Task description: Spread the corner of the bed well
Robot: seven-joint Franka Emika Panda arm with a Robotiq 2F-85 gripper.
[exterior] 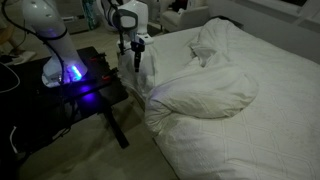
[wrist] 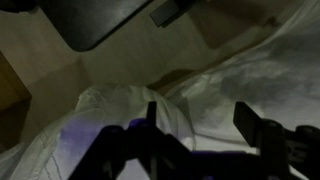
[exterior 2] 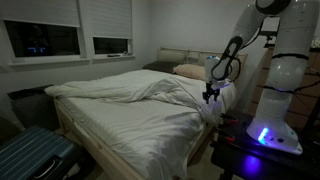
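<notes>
Fingers (wrist: 247, 120) spread, empty, hovering over corner (exterior: 152, 92), bunched at bed (exterior: 270, 110) edge at their 6 o'clock. Soft, light, floppy: I'd pinch its thick hem, not loose middle.

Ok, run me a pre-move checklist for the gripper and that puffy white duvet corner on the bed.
1. Jaws of the gripper open: ok, apart in wrist view.
2. Nothing clamped: ok, gap between jaws empty.
3. Flatness of the puffy white wrinkled duvet corner: not ok, bunched and folded back.
4. Cover over the wide white quilted bed: not ok, bare mattress cover shows.
5. Contact between gripper and fabric: cannot tell.
</notes>
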